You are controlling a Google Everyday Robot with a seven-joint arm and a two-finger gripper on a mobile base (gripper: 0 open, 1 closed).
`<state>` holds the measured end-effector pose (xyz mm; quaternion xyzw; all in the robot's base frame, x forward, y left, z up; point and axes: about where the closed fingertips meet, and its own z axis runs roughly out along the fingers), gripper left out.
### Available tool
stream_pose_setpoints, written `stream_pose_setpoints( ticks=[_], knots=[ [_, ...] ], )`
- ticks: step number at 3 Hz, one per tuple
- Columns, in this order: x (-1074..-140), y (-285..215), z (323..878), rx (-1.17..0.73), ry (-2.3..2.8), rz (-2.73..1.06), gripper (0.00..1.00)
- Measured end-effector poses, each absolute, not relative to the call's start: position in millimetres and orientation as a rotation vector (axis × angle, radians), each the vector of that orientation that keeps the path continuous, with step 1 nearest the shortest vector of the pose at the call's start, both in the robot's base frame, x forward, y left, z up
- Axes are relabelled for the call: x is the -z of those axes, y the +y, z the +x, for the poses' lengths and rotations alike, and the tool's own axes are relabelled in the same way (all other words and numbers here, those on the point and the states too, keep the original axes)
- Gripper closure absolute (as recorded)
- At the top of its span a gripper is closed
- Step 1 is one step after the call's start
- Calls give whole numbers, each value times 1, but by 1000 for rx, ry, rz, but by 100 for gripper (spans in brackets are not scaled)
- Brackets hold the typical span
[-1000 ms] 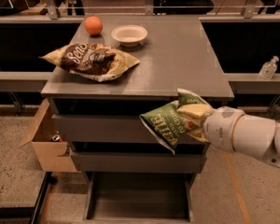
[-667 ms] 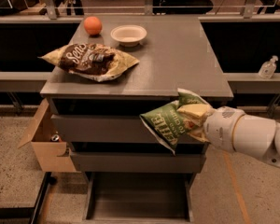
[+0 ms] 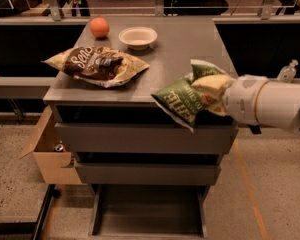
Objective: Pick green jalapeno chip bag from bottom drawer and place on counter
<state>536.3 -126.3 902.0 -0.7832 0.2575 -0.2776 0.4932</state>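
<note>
Since the earlier frame the arm has risen. The green jalapeno chip bag (image 3: 182, 98), which hung in front of the top drawer's face, now sits higher, level with the front right edge of the counter (image 3: 190, 44). It overlaps that edge in view, and its lower corner still dips in front of the top drawer (image 3: 140, 139). Whether it touches the counter cannot be told. The pincer (image 3: 215, 91) is at the right end of the bag, just off the counter's front right corner, its pale fingers pinching the bag. The white forearm reaches in from the right edge of the view. Nothing else on the counter has shifted.

By count:
- One green bag, held off the floor and out of the bottom drawer (image 3: 150, 216).
- One brown-and-cream chip bag (image 3: 96, 65), lying flat on the left half of the counter.
- One orange ball-like fruit (image 3: 99, 27) at the back left.
- One white bowl (image 3: 138, 36) just beside the fruit.
- Three grey drawers. The bottom one is pulled out, showing its dark floor with nothing visible in it. The middle drawer (image 3: 145, 174) and the top one stand slightly out.
- One open cardboard box (image 3: 47, 149) against the cabinet's left side.
- One clear bottle (image 3: 288, 71) on the ledge at the right, behind the arm.
</note>
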Motion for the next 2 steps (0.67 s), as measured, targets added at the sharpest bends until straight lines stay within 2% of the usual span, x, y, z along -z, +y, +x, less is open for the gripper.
stream_pose_setpoints(
  ticks=[2],
  knots=[
    [-973, -136, 598, 823, 453, -1931, 100]
  ],
)
